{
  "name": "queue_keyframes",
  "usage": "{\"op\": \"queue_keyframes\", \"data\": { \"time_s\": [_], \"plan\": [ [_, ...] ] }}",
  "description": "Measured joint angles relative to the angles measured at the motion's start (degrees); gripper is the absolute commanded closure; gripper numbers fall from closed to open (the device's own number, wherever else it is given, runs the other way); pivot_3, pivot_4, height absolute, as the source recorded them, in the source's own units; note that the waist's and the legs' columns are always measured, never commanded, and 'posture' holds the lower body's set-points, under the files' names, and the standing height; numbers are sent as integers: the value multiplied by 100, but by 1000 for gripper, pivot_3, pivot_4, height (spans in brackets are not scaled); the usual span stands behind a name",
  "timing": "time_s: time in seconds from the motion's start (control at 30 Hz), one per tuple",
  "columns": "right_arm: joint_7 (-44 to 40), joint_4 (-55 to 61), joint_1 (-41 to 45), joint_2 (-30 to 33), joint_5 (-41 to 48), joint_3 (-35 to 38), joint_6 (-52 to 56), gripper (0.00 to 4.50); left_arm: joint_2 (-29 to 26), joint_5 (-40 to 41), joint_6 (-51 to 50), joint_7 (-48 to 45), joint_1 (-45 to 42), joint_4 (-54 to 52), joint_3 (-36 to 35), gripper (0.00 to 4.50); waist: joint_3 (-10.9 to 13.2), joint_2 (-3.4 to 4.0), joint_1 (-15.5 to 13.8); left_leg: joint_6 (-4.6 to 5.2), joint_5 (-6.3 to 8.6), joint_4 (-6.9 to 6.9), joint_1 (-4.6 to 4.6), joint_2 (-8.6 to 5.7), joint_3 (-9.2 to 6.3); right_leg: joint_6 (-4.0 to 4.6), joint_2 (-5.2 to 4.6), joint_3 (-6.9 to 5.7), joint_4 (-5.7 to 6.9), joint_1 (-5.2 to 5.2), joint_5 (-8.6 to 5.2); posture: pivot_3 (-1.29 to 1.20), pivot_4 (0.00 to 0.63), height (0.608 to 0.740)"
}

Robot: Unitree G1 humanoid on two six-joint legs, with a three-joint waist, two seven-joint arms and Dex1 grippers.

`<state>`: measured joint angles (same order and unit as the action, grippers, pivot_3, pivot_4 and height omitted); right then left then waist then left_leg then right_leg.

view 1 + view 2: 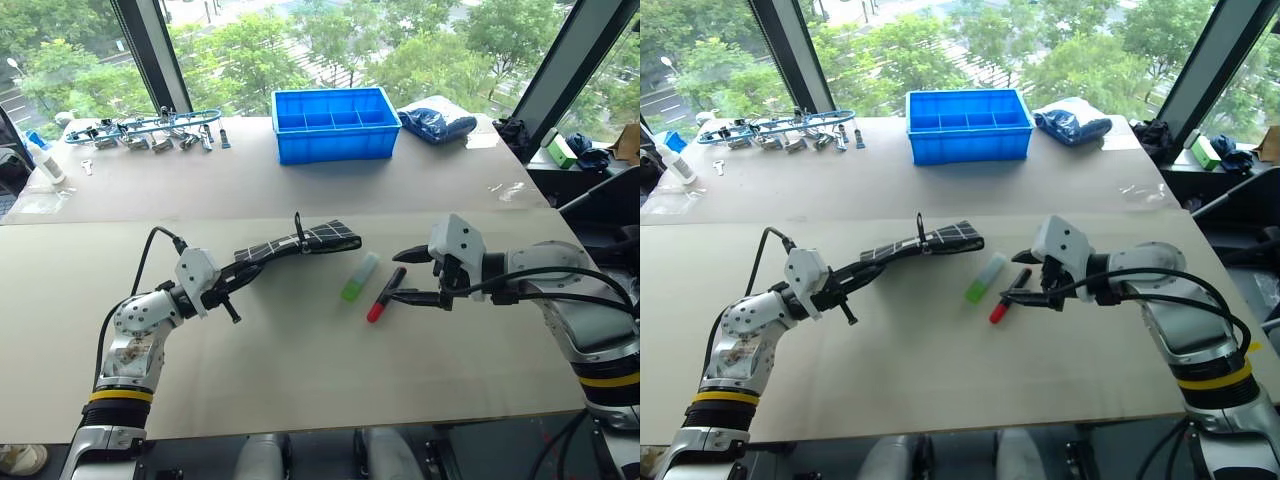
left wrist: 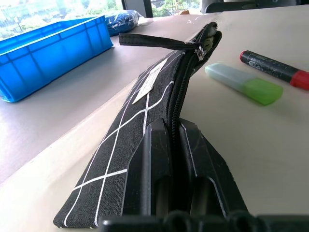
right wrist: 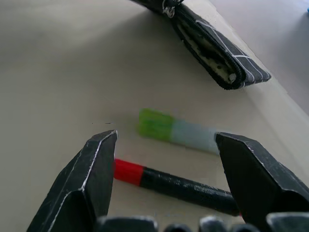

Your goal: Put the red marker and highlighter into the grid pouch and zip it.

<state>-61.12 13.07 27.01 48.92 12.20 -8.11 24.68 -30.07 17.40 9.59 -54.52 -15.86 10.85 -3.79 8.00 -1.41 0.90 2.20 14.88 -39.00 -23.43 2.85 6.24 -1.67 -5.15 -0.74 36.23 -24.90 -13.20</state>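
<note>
The marker (image 1: 386, 294) and highlighter (image 1: 360, 276) lie close side by side on the bare tabletop (image 1: 300, 370), so the right claw (image 1: 412, 275), its fingers spread wide and empty, could catch both at once or nudge the highlighter away while closing on the marker. A round barrel may also roll out from between the fingers if they close off-centre. The left claw (image 1: 236, 283) is clamped shut on one end of the pouch (image 1: 300, 241), lifting that end off the tabletop; the fabric sags, and the mouth at the far end may be too narrow for an easy insert. The marker lies just below and ahead of the right claw, roughly between its fingers. The pouch lies toward the tabletop's far edge from both pens.
</note>
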Motion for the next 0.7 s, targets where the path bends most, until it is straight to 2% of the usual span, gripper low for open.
{"op": "queue_keyframes", "data": {
  "time_s": [0.27, 0.7],
  "plan": [
    [-396, -1680, 643, 9, -1206, -818, -2077, 905, 7, 6, -11, 2, 29, -25, -1, 4500, 1, 0, -21, 0, 0, -1, 7, -1, 4, -3, -2, 0, -9, 13, 2, 0, 150, 740],
    [-1224, -4427, 2199, -447, -2279, -1631, -4217, 905, 40, 5, -8, 117, 122, -115, -11, 4500, 1, 0, -17, -3, -2, -2, 14, 0, 8, -3, -3, 0, -10, 20, 2, 0, 150, 740]
  ]
}}
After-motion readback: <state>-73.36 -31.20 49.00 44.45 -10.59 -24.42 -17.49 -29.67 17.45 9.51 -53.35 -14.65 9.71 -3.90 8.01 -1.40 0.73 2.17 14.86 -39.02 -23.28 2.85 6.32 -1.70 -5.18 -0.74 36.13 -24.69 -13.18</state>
